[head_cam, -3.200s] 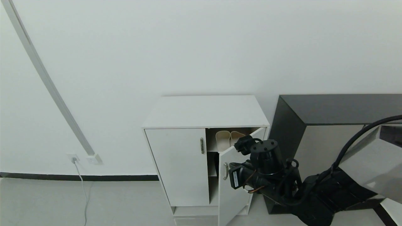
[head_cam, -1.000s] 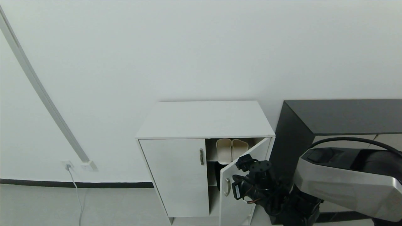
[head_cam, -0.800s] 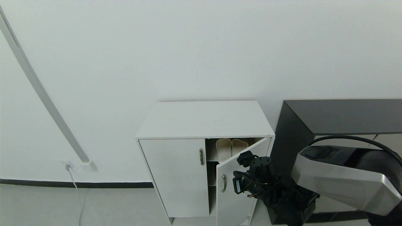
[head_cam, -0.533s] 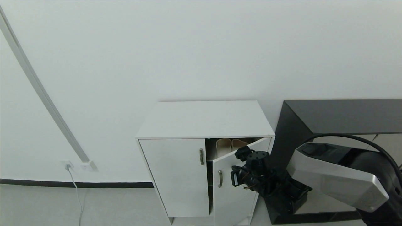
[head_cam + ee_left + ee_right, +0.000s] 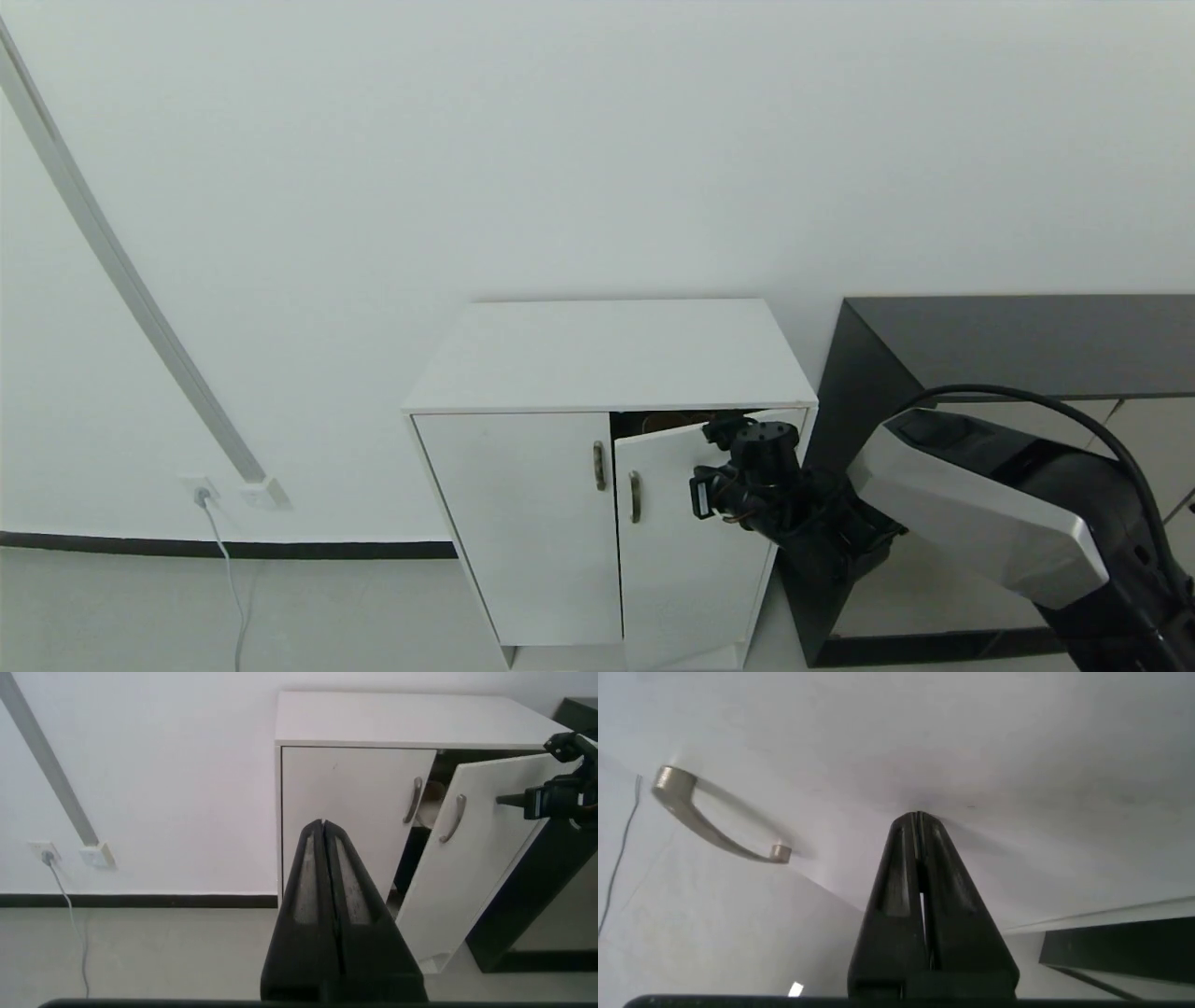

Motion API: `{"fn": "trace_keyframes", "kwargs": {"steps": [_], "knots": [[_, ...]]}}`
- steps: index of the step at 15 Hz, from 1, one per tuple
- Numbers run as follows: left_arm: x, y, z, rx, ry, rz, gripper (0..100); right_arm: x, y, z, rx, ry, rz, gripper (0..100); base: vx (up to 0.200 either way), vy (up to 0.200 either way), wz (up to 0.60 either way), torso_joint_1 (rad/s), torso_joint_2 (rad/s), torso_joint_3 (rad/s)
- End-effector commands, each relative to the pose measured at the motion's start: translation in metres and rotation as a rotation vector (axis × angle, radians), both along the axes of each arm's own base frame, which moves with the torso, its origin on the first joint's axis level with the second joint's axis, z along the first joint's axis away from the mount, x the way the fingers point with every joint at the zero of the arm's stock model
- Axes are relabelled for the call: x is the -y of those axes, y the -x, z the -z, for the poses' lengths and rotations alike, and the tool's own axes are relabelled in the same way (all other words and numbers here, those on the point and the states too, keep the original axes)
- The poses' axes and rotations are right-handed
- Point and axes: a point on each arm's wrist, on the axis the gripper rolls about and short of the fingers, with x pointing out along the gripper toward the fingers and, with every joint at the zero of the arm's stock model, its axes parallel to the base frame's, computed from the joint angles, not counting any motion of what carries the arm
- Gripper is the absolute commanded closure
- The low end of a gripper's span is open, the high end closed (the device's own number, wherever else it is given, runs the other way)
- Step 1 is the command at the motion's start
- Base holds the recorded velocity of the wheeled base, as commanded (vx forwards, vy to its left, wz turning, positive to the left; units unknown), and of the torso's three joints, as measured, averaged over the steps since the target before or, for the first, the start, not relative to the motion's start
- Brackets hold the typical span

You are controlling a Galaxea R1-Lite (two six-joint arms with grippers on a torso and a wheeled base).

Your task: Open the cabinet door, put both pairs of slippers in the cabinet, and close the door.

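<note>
Cabinet (image 5: 607, 355) against the wall: left door (image 5: 523, 523) shut, right door (image 5: 677, 551) ajar by a narrow gap. Right gripper (image 5: 917, 821), jaws pressed together and holding nothing, tip against the right door's outer face, near its handle (image 5: 719, 826). Left gripper (image 5: 322, 831), jaws likewise together and empty, well apart from the cabinet and facing its front. Beige slipper (image 5: 431, 801) partly visible through the gap, high inside the cabinet.

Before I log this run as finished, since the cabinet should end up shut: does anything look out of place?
Yes: the right door is ajar, angled out from the left door with a dark gap at its top. The right gripper, jaws shut, touches its face.
</note>
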Motion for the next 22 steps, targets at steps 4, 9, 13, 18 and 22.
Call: {"fn": "trace_keyframes", "kwargs": {"steps": [4,9,13,18,22], "knots": [[0.0,0.0,0.0,-0.001,0.0,0.0,100,0.004,-0.026,0.005,0.002,-0.001,0.034,100,0.0,0.0,0.0,0.0,0.0,0.0],[0.0,0.0,0.0,0.0,0.0,-0.002,100,0.005,-0.033,0.002,0.002,-0.001,0.042,100,0.0,0.0,0.0,0.0,0.0,0.0],[0.0,0.0,0.0,-0.001,0.002,0.0,100,0.006,-0.03,0.004,-0.005,0.001,0.043,100,0.0,0.0,0.0,0.0,0.0,0.0],[0.0,0.0,0.0,0.0,0.0,-0.005,100,0.022,0.001,-0.025,0.023,-0.016,0.046,100,0.0,0.0,0.0,0.0,0.0,0.0],[0.0,0.0,0.0,0.0,0.0,-0.003,100,0.067,0.048,-0.066,0.042,-0.025,0.091,100,0.0,0.0,0.0,0.0,0.0,0.0]]}}
